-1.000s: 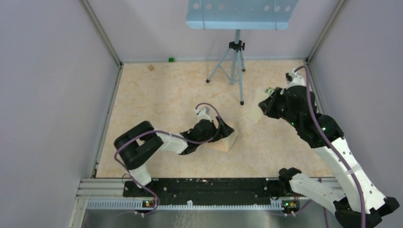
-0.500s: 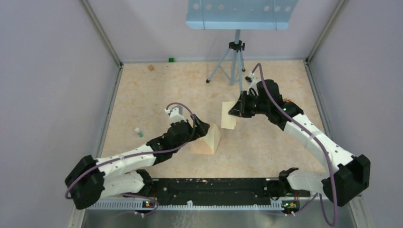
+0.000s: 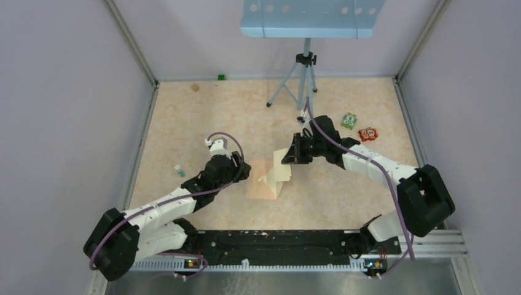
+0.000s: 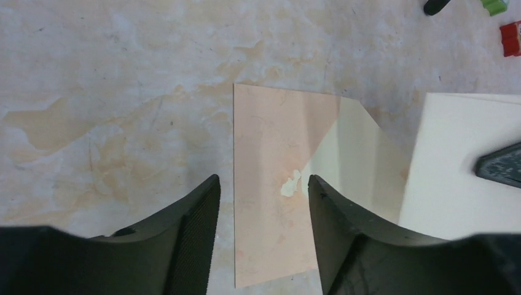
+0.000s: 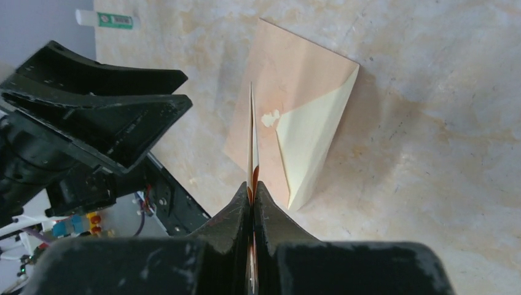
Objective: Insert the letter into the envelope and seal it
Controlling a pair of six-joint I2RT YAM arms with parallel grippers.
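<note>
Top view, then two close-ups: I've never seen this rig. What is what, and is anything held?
Two robot arms stand at a table's near edge. The top view looks down on them; each close-up comes from a camera on one wrist. The pinkish envelope lies flat, flap open. The left tool is open above it, holding nothing. The right tool is shut on the cream letter, held on edge near the flap. A small tube lies to the left.

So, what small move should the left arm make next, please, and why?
Probably lower the left pincer onto the envelope to pin it: it hovers open over the envelope, which lies flat and unheld, while the right pincer, shut on the letter, is beside the flap.
</note>
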